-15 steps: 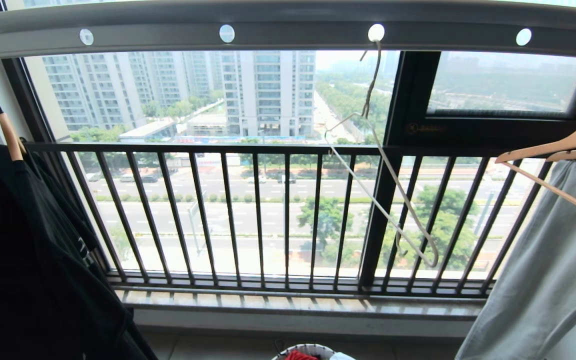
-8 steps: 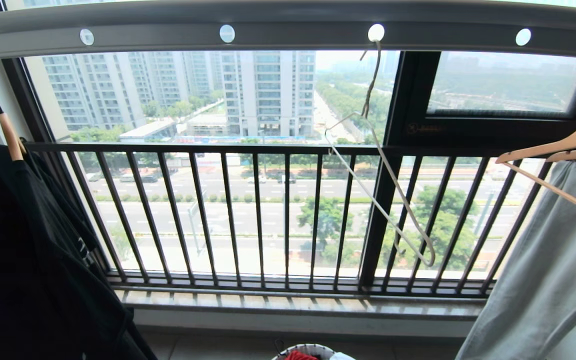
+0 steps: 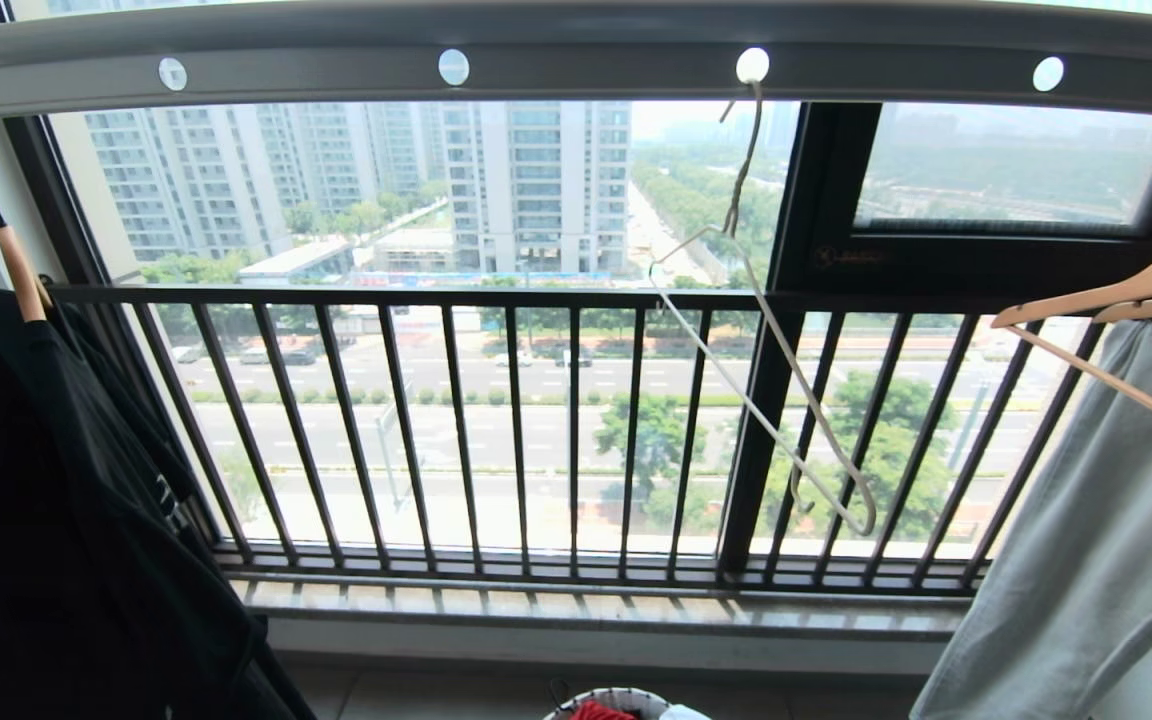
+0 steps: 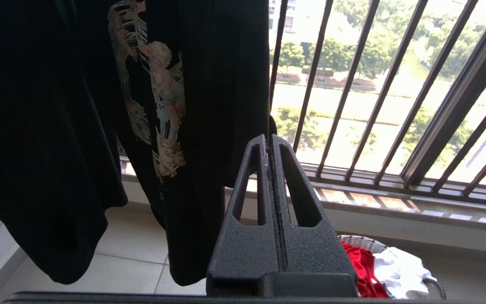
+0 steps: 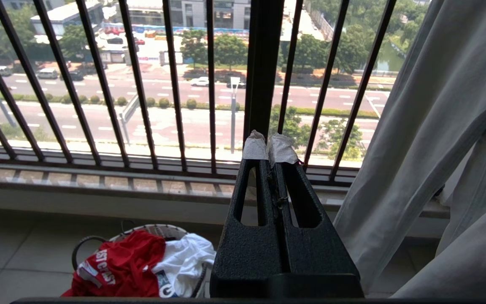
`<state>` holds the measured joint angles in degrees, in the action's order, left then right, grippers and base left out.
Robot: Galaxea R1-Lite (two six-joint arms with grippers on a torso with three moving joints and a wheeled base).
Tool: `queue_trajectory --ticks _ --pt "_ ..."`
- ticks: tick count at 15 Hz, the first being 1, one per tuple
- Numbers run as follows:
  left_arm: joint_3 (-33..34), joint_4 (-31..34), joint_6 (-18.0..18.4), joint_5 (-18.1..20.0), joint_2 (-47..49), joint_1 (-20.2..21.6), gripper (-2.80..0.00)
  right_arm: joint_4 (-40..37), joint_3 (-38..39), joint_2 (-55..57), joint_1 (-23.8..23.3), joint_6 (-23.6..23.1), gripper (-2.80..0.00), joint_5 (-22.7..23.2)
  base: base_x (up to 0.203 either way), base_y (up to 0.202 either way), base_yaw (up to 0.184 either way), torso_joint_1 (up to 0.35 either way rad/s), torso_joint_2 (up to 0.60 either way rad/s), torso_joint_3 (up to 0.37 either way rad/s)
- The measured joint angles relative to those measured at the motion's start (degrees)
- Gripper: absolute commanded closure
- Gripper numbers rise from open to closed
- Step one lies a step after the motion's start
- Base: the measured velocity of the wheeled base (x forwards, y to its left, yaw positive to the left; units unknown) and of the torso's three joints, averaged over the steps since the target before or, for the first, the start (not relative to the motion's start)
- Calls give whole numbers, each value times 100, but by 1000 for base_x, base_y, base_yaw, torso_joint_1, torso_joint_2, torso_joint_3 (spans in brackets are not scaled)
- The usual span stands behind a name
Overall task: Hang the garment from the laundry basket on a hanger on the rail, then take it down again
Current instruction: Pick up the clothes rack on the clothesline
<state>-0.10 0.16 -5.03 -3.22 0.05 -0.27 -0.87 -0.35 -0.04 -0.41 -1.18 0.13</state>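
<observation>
The red garment [image 5: 118, 266] lies crumpled in the laundry basket [image 5: 158, 231] on the floor below the window, beside a white T-shirt [image 5: 184, 257]. From the head, only the basket's rim [image 3: 626, 697] and a red scrap [image 3: 598, 712] show at the bottom edge. The empty cream wire hanger [image 3: 771, 370] hangs tilted from a hole in the grey rail [image 3: 576, 50]. My left gripper [image 4: 269, 141] is shut and empty, beside a hanging black garment [image 4: 99, 105]. My right gripper [image 5: 269, 141], with white-wrapped tips, is shut and empty above the basket. Neither arm shows in the head view.
The black garment [image 3: 66, 500] hangs on a wooden hanger at the left. A pale grey garment [image 3: 1096, 540] hangs on a wooden hanger [image 3: 1116, 290] at the right. A dark barred railing [image 3: 536, 430] runs across the window behind, above a stone sill [image 3: 586, 610].
The wire hanger sways slightly on the rail. Nothing else has moved.
</observation>
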Motion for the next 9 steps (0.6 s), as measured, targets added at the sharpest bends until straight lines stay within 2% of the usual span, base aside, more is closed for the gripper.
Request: queue_trajectory --ticks 3,9 --pt "0 2 -3 0 0 0 0 -56 -432 318 11 20 0 55 0 0 0 0 0 0" --pt "0 2 -2 2 0 0 0 -97 -2334 2381 15 74 0 312 0 0 0 0 0 0"
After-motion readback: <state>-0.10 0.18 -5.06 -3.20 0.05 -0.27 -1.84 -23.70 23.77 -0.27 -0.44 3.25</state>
